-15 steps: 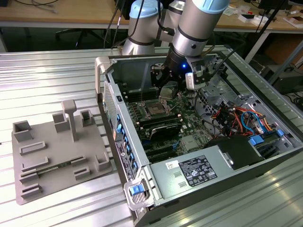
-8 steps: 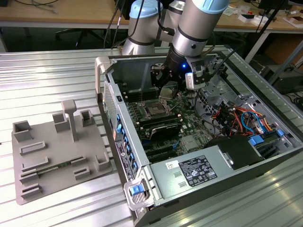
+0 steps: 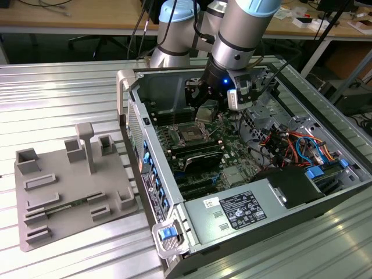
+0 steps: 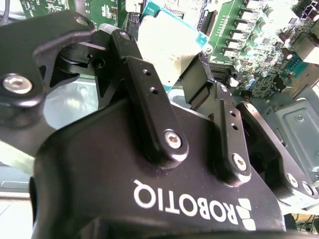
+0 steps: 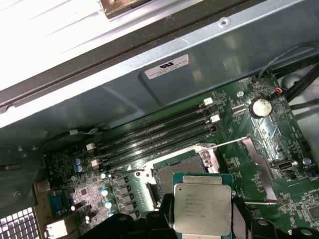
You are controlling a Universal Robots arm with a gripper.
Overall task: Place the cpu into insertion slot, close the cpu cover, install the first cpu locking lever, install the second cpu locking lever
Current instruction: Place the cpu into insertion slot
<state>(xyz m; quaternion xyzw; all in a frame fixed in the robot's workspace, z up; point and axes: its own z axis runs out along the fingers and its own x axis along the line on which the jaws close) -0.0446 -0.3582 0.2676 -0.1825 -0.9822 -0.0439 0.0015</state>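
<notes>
Your cpu [image 5: 203, 204] lies flat with the gripper [image 3: 207, 111] jaws clamped on its opposite edges, silvery top towards the first wrist view, probably so it can go down level. It hangs over the insertion slot [image 5: 169, 172] (the chip hides the slot's near part). What looks like the cpu cover [image 5: 260, 160] stands swung aside, leaving the socket free. The chip does not touch the socket yet.
</notes>
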